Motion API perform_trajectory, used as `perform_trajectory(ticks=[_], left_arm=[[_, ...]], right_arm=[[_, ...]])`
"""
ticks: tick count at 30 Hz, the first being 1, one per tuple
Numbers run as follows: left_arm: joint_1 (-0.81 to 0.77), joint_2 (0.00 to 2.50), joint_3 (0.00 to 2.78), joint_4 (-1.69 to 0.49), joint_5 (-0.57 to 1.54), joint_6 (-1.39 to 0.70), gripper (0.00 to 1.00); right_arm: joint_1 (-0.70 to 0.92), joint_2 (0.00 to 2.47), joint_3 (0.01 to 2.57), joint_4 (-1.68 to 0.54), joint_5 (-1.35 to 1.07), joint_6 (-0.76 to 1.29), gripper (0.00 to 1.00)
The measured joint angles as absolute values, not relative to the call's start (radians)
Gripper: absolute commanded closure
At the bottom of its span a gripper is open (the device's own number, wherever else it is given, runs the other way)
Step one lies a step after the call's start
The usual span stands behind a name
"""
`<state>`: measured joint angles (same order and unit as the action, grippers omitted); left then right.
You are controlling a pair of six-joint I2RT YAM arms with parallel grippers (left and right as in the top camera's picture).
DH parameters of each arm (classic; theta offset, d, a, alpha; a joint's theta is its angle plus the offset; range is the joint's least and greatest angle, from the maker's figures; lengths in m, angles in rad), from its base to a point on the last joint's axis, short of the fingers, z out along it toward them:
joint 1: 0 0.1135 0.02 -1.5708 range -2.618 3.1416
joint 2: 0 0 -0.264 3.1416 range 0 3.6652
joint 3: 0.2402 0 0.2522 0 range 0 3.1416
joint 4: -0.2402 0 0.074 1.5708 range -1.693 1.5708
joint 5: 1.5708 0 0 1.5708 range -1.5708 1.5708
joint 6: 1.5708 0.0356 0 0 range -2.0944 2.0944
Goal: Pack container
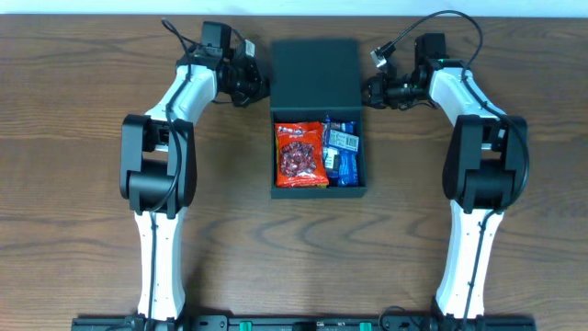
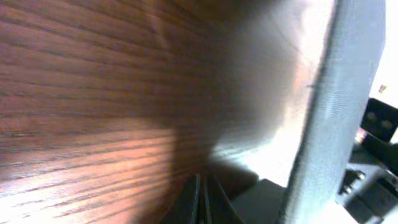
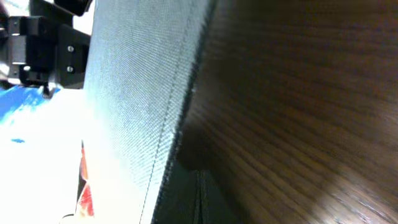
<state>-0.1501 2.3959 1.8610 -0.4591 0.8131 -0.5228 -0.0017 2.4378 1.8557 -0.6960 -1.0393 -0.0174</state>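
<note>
The dark teal-black container (image 1: 319,191) stands open at the table's middle, its flap lid (image 1: 314,74) folded back toward the far side. Inside lie a red snack packet (image 1: 299,154) and blue packets (image 1: 342,152). My left gripper (image 1: 257,89) sits low at the lid's left edge. My right gripper (image 1: 372,90) sits low at its right edge. In the left wrist view the fingers (image 2: 203,202) are pressed together on the wood beside the lid's edge (image 2: 326,124). In the right wrist view the fingers (image 3: 200,199) are also together next to the lid (image 3: 137,93).
The wooden table (image 1: 83,138) surrounds the box. Each wrist view shows the opposite arm beyond the lid, in the left wrist view (image 2: 379,124) and in the right wrist view (image 3: 43,50). A corner of the red packet shows in the right wrist view (image 3: 86,193).
</note>
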Motion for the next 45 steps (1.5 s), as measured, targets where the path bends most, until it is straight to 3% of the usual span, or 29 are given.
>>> perform_trajectory(ticks=[8, 21, 30, 45], left_arm=[[-0.139, 2.396, 1.926, -0.477, 0.941, -0.439, 0.94], [-0.143, 2.333, 2.067, -0.733, 0.991, -0.190, 0.94], [-0.157, 2.125, 2.082, -0.934, 0.900, 0.051, 0.94], [-0.248, 2.025, 2.083, -1.146, 0.623, 0.301, 0.94]], right_arm=[[-0.016, 2.373, 1.856, -0.738, -1.034, -0.088, 0.99], [-0.017, 2.069, 1.856, -0.844, -0.959, -0.231, 0.99], [-0.017, 2.004, 1.856, -1.032, -0.933, -0.362, 0.98], [-0.017, 1.929, 1.856, -1.231, -0.756, -0.505, 0.98]])
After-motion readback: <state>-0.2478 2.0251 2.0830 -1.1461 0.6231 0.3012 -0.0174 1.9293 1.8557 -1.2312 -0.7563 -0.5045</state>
